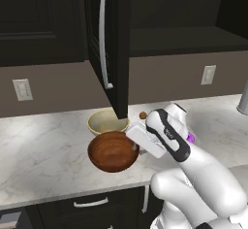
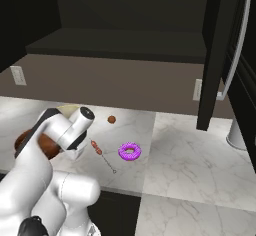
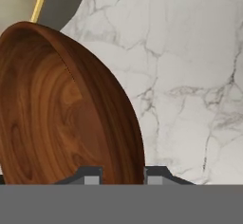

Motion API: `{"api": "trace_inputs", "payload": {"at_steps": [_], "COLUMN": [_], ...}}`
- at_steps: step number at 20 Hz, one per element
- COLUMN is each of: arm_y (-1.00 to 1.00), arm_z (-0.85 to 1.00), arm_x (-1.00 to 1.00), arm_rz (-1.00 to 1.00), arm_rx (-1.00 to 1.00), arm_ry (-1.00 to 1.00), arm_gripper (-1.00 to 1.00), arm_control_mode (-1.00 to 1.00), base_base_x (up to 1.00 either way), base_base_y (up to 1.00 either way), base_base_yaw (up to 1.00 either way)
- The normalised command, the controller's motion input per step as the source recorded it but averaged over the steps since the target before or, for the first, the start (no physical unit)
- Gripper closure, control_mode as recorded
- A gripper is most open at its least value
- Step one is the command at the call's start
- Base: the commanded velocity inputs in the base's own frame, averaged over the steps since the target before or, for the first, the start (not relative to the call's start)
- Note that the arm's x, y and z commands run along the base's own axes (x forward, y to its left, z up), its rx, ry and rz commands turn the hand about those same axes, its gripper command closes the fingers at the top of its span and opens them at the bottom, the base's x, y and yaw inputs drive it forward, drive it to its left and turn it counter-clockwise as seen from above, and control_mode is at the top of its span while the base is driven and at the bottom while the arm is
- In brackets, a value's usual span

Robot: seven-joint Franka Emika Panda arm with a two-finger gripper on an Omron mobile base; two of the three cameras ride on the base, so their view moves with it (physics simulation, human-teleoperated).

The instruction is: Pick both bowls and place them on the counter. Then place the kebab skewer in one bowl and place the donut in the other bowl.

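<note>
My gripper [image 3: 122,176] is shut on the rim of the dark reddish-brown wooden bowl [image 3: 57,109], which tilts to its left in the hand view. In the left base view that bowl [image 1: 113,151] hangs low over the front of the white marble counter [image 1: 43,150], with the gripper [image 1: 137,148] at its right rim. Whether it touches the slab I cannot tell. The pale cream-yellow bowl [image 1: 106,121] stands on the counter just behind it. The purple-iced donut [image 2: 129,151] and the kebab skewer [image 2: 103,156] lie on the counter to the right of the arm.
A small brown ball [image 2: 111,119] lies behind the skewer. An open dark cabinet door [image 1: 110,43] hangs over the cream bowl. A metal cylinder [image 1: 243,99] stands at the far right, and wall outlets [image 1: 23,89] are on the backsplash.
</note>
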Motion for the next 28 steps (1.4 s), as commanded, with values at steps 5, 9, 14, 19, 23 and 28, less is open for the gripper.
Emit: {"api": "trace_inputs", "payload": {"at_steps": [5,9,14,19,23,28], "arm_y": [0.00,0.04,0.06,0.01,0.01,0.00], "arm_z": [-0.20,-0.19,-0.24,-0.12,-0.02,0.00], "arm_x": [0.00,0.02,0.00,0.00,0.00,0.00], "arm_rz": [0.00,0.00,0.00,0.00,0.00,0.00], "arm_rx": [0.00,0.00,0.00,0.00,0.00,0.00], "arm_ry": [0.00,-0.01,0.00,0.00,0.00,0.00], "arm_gripper": [1.00,1.00,1.00,1.00,-1.00,-1.00], "arm_control_mode": [-1.00,-1.00,-1.00,-1.00,-1.00,-1.00], "base_base_x": [0.00,0.00,0.00,0.00,0.00,0.00], "base_base_y": [0.00,0.00,0.00,0.00,0.00,0.00], "base_base_yaw": [0.00,0.00,0.00,0.00,0.00,0.00]}}
